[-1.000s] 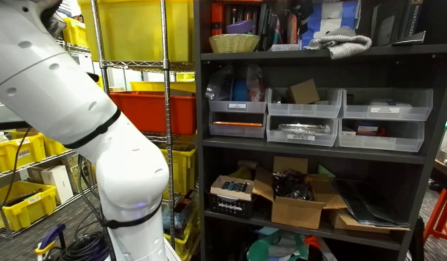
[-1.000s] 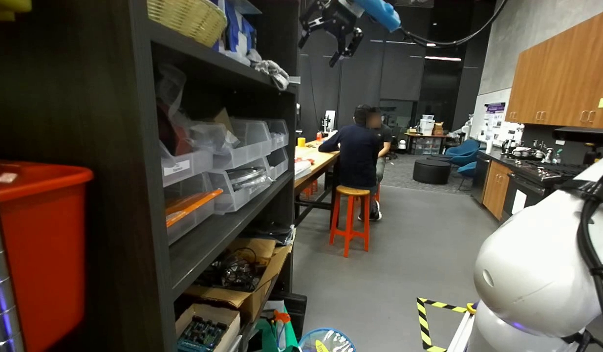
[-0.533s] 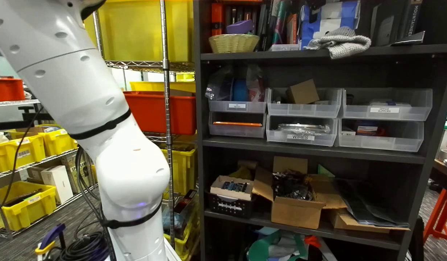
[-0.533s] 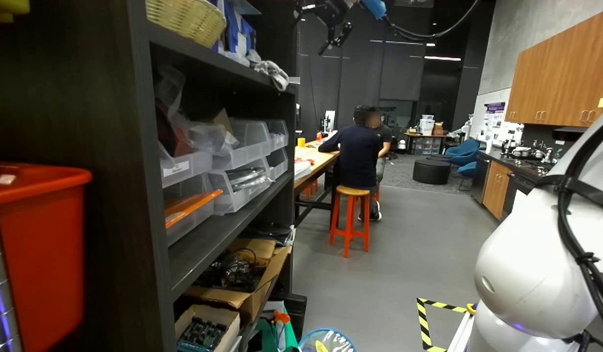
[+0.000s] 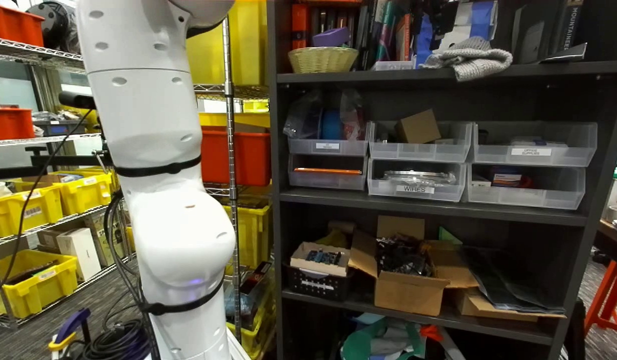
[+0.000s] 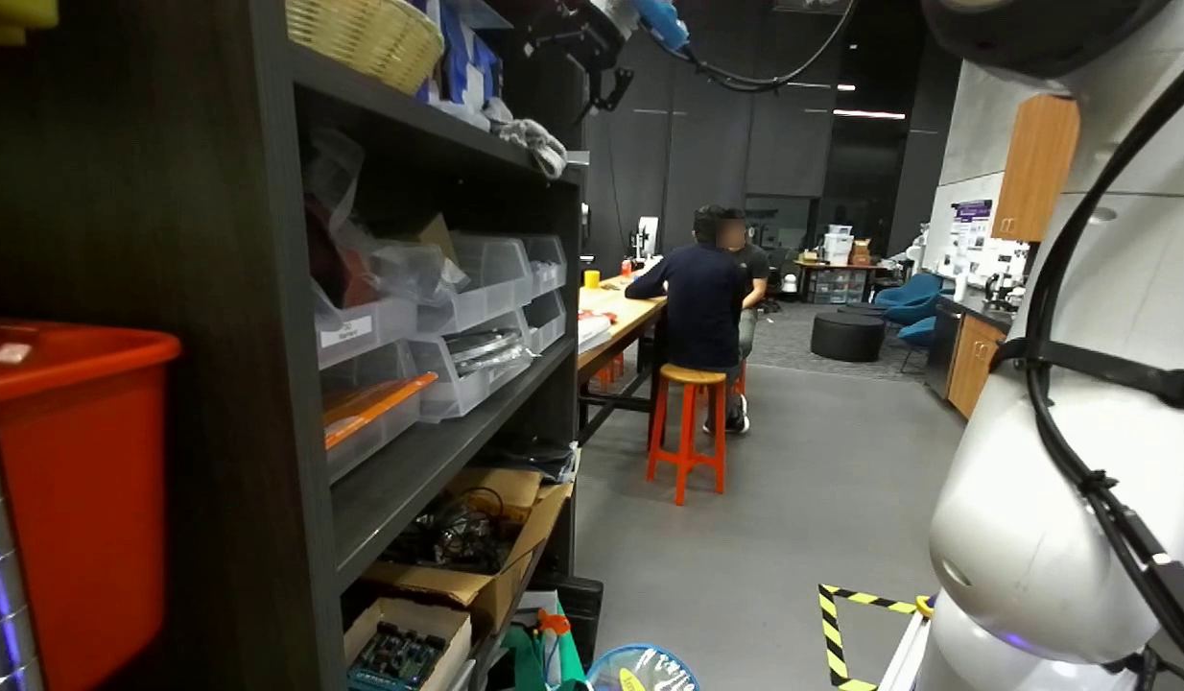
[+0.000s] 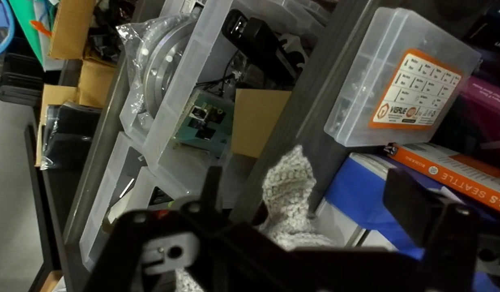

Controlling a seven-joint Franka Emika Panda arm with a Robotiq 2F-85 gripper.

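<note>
Plainly empty fingers [image 7: 408, 207], wide apart, clearance from the gray knit [image 7: 290, 190] at the shelf edge [image 5: 368, 75] uncertain.

The smooth, white, round-jointed robot arm [image 5: 168, 205] stands tall, leaning just a little, and bends over at its top. The black two-finger gripper [image 7: 304, 182] is up high, its fingers [image 7: 410, 205] spread wide apart and tipped down at a slant.

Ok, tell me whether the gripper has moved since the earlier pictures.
Yes. In an exterior view, the gripper has shifted toward the picture's left: from just right of the shelf to partly overlapping its far edge.
</note>
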